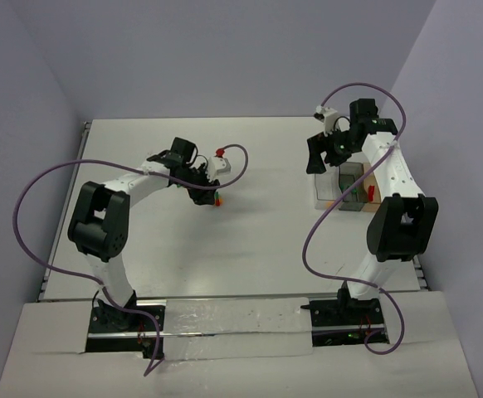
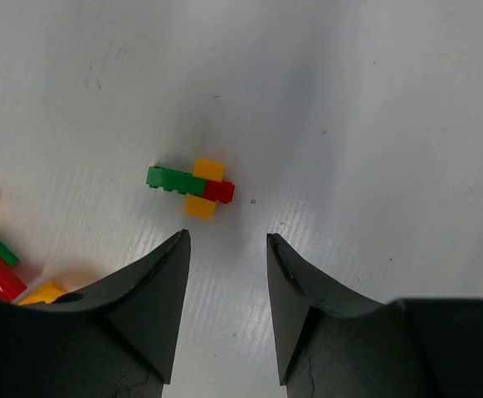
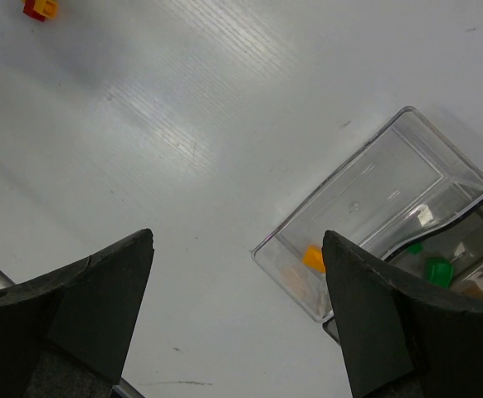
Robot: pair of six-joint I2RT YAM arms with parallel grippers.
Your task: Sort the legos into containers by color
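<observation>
You've barely started: few legos [image 3: 313, 258] fill the containers [image 3: 382, 178], a joined cluster [image 2: 193, 186] waits at 12 o'clock of your spread left end effector [image 2: 226, 240], and the right end effector [image 3: 237, 240] is likewise spread.

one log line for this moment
left gripper: open, lego cluster ahead | right gripper: open, by bins | orange lego in one bin, green lego in next

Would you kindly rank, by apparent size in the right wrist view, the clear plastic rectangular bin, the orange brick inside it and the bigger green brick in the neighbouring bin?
1. Clear plastic rectangular bin, by far the largest.
2. Bigger green brick.
3. Orange brick.
</observation>
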